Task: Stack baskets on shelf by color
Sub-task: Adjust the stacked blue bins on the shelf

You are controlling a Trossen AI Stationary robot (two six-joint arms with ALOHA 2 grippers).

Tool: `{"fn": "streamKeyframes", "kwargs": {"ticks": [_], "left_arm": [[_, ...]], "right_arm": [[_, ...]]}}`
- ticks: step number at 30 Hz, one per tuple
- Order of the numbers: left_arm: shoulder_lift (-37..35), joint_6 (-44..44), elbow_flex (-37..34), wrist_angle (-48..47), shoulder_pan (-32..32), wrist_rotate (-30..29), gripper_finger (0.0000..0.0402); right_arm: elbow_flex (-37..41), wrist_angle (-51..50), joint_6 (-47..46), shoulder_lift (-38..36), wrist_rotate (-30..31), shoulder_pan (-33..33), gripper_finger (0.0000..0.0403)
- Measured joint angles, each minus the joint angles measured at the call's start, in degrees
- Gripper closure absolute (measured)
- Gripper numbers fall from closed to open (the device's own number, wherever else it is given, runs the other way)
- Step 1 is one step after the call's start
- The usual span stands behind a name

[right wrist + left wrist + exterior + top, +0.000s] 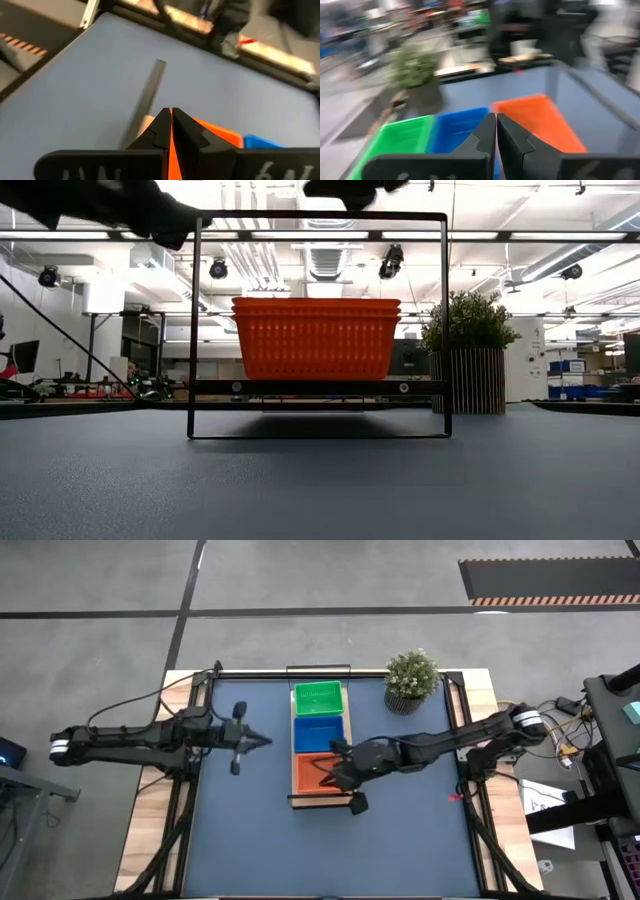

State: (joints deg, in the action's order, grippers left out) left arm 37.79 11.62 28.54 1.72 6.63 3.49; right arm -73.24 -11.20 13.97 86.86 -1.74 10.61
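Baskets: green, blue, orange on shelf; counts hidden. Left gripper, right gripper closed, empty. Blue table.

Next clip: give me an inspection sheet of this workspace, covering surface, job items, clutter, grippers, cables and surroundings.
Surface: dark blue tabletop with light wood edges.
Job's things: green basket, blue basket and orange basket sit in a row on the shelf; the low view shows stacked orange rims.
Clutter: potted plant at a far corner; small red item near the right edge.
Grippers: left gripper shut, left of the shelf, holding nothing; right gripper shut over the orange basket.
Cables: black cables along the left arm; wires beside the right arm's base.
Surroundings: grey floor, striped mat, papers.
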Motion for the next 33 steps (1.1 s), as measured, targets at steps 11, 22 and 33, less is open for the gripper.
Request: {"fn": "streamKeyframes", "kwargs": {"ticks": [11,22,33], "left_arm": [[-13.5,8.3,-9.6,4.2,0.0,12.3,0.0402],[-19.9,-0.1,-21.6,25.8,0.0,7.3,0.0402],[-3.1,-11.1,-25.5,32.2,0.1,-14.9,0.0402]], "right_arm": [[31.0,31.5,8.4,-19.4,-0.2,-4.2,0.0394],[48.7,41.1,6.9,-37.1,0.2,-4.4,0.0394],[53.8,42.0,10.4,-47.3,0.2,-4.7,0.0394]]}}
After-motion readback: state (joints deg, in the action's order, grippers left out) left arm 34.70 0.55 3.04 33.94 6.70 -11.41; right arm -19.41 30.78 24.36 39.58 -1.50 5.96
